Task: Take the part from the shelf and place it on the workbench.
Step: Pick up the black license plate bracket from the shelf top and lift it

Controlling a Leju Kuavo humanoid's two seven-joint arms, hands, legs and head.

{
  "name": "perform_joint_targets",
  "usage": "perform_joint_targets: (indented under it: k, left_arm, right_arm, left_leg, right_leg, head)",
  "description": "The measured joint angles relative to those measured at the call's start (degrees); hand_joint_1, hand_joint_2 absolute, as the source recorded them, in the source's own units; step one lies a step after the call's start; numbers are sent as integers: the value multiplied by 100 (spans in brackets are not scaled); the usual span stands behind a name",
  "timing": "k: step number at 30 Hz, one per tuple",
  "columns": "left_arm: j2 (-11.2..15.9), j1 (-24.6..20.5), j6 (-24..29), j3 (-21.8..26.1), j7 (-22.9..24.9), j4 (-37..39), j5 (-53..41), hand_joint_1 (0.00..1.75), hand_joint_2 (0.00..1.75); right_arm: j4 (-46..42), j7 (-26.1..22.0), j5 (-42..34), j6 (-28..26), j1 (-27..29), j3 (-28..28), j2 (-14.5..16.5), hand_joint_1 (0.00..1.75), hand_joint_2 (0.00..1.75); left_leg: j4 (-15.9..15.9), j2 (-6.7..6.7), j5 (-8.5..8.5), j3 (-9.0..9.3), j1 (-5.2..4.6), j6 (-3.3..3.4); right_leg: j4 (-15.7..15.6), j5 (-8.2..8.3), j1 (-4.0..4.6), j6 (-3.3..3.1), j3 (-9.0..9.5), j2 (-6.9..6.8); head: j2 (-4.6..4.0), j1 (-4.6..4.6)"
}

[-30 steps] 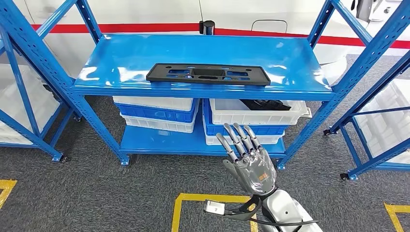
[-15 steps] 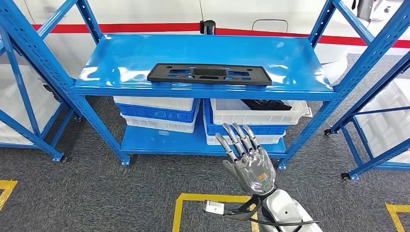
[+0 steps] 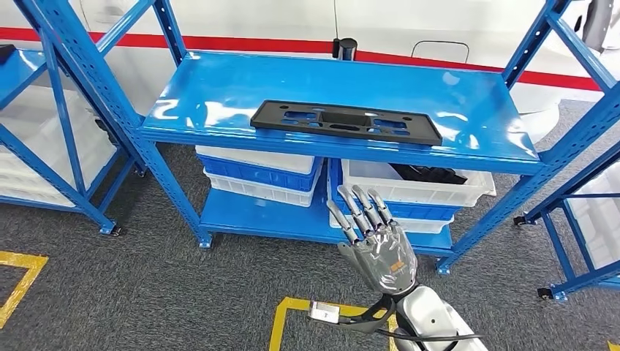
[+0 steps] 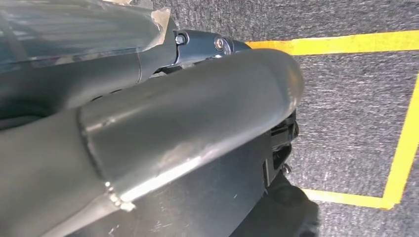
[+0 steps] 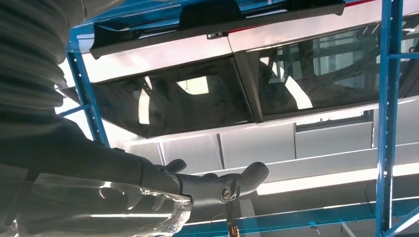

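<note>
Part (image 3: pixel 346 121): we see a flat black panel with cut-outs lying on the top deck of the blue shelf (image 3: pixel 219 88), near its front edge, untouched.
Right hand (image 3: pixel 373 241): raised before the shelf, below the part and well apart from it, fingers spread and holding nothing.
Left hand: we cannot tell its state; its wrist view is blocked by dark body parts.
Bins (image 3: pixel 409 183): white and blue, stacked on the lower deck; the right one holds something dark, perhaps more parts, half hidden by the deck.
Floor (image 3: pixel 146 292): grey carpet with yellow lines.
</note>
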Motion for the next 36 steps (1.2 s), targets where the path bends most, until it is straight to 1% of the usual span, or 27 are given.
perform_joint_targets:
  k: [1,2,4,6,8,10,11,12,13,16,17,18,19,21,22,23,24,26,27,28,29,30,31,32,33,34,36]
  left_arm:
    - [0,3,0,1,2,3,0,0,0]
    - [-1,3,0,1,4,7,-1,0,0]
    - [1,5,1,1,7,12,-1,0,0]
    - [8,1,3,1,6,12,-2,0,0]
    - [14,-12,5,1,3,12,-2,0,0]
    - [16,-19,5,0,-2,12,-2,0,0]
    - [17,-20,7,0,-3,12,-2,0,0]
    - [19,-20,8,0,-2,12,-2,0,0]
    - [21,-20,10,1,2,12,-2,0,0]
    - [27,-12,18,2,13,16,-2,0,0]
    - [30,-8,20,2,15,19,-3,0,0]
    - [30,-9,20,2,15,22,-5,0,0]
    - [28,-9,20,1,15,26,-8,0,0]
    - [18,-5,17,-1,15,28,-10,0,0]
    - [14,3,17,-1,16,30,-10,0,0]
    - [12,9,17,-2,18,33,-10,0,0]
    - [11,13,17,-2,19,36,-10,0,0]
    - [11,17,15,-3,20,40,-13,0,0]
    - [11,20,12,-4,20,40,-16,0,0]
    - [10,24,8,-5,20,40,-20,0,0]
    - [8,27,3,-8,21,40,-24,0,0]
    - [5,30,-1,-10,22,40,-28,0,0]
    - [3,35,-4,-13,24,42,-32,0,0]
    - [2,40,-5,-14,26,43,-36,0,0]
    - [1,42,-5,-16,27,43,-44,0,0]
    - [2,45,-5,-17,29,44,-52,0,0]
    - [7,40,-4,-20,30,42,-67,0,0]
  right_arm:
    - [-2,7,0,12,1,-1,-2,0,175]
    - [-6,13,2,21,7,-1,-3,0,175]
    - [-25,33,2,29,26,-7,-9,0,175]
    - [-55,51,1,29,38,-22,-14,0,175]
    - [-89,57,3,30,29,-31,-10,0,175]
    - [-107,59,5,34,33,-34,-10,0,175]
    - [-109,61,6,39,41,-33,-9,0,175]
    - [-109,63,7,50,49,-33,-9,0,175]
    - [-110,66,9,67,55,-32,-9,0,175]
    - [-127,69,10,114,57,-31,-1,0,175]
    - [-138,69,11,123,55,-30,5,0,175]
    - [-150,70,13,130,56,-31,10,0,175]
    - [-161,70,15,135,58,-32,13,0,175]
    - [-184,72,17,136,55,-37,15,0,175]
    - [-194,72,16,137,49,-38,15,0,175]
    - [-200,74,17,142,39,-40,16,0,175]
    - [-202,80,20,151,38,-41,16,0,175]
    - [-204,95,33,190,55,-43,17,0,175]
    - [-205,104,46,209,72,-44,18,0,175]
    - [-207,114,63,225,89,-46,18,0,175]
    - [-213,126,80,234,105,-51,17,0,175]
    - [-225,140,98,238,120,-60,16,0,175]
    - [-237,154,112,242,137,-69,16,0,175]
    - [-250,164,124,245,150,-78,17,0,175]
    - [-267,171,135,249,168,-84,22,0,175]
    - [-291,175,145,252,187,-91,25,0,175]
    - [-353,177,172,258,224,-113,36,0,175]
  left_leg:
    - [7,-12,-38,36,-2,-34]
    - [10,-16,-78,52,-9,-73]
    - [58,-15,-124,88,-18,-143]
    - [221,6,-139,40,6,-191]
    - [725,34,-223,-252,32,-257]
    - [1427,50,-455,-730,48,-332]
    - [1659,58,-561,-942,60,-358]
    - [1731,68,-588,-1077,70,-372]
    - [1622,80,-506,-1120,79,-378]
    - [655,124,143,-874,75,-340]
    - [426,135,243,-797,61,-305]
    - [291,142,264,-747,43,-267]
    - [234,134,196,-713,23,-221]
    - [111,102,204,-521,18,-124]
    - [61,93,230,-407,22,-73]
    - [34,92,252,-295,29,-31]
    - [21,95,244,-229,32,-4]
    - [18,78,170,-141,30,20]
    - [18,60,132,-107,25,21]
    - [19,42,93,-67,19,16]
    - [19,26,52,-21,12,7]
    - [18,15,11,21,7,-7]
    - [22,10,-34,75,2,-29]
    - [22,9,-78,111,-2,-59]
    - [18,10,-118,137,-5,-97]
    - [39,12,-142,164,-10,-129]
    - [115,18,-177,178,-8,-182]
  right_leg:
    - [-295,111,15,-37,74,-10]
    - [-468,180,40,-101,133,-21]
    - [-562,172,77,-281,161,-28]
    - [-574,192,48,-384,261,-5]
    - [-588,136,27,-472,380,3]
    - [-589,61,30,-534,453,2]
    - [-589,19,29,-545,495,5]
    - [-589,-28,26,-544,548,11]
    - [-589,-80,22,-535,614,18]
    - [-598,-249,17,-476,816,33]
    - [-615,-309,32,-441,856,35]
    - [-646,-350,50,-399,907,33]
    - [-649,-342,70,-338,974,34]
    - [-627,-320,90,-247,1084,23]
    - [-510,-338,93,-222,1084,23]
    - [-313,-414,92,-227,1003,22]
    - [-12,-524,83,-242,832,24]
    - [601,-761,84,-258,341,26]
    - [732,-825,85,-240,141,26]
    - [664,-773,87,-199,33,26]
    - [409,-596,89,-147,21,26]
    - [61,-313,92,-110,80,21]
    - [-250,-77,101,-116,140,9]
    - [-465,70,126,-168,192,-12]
    - [-557,142,151,-243,223,-30]
    - [-574,125,168,-332,225,-38]
    - [-611,144,128,-451,341,-12]
  head:
    - [0,3]
    - [0,4]
    - [0,-15]
    - [0,-33]
    - [0,-47]
    - [0,-65]
    - [0,-63]
    - [0,-65]
    - [0,-65]
    - [0,-65]
    - [0,-68]
    - [0,-68]
    - [0,-69]
    - [0,-64]
    - [0,-58]
    - [0,-44]
    - [0,-35]
    - [0,-16]
    - [0,-14]
    - [0,-10]
    - [0,-9]
    - [0,-9]
    - [0,-11]
    - [0,-8]
    - [0,-8]
    - [0,-8]
    - [0,-10]
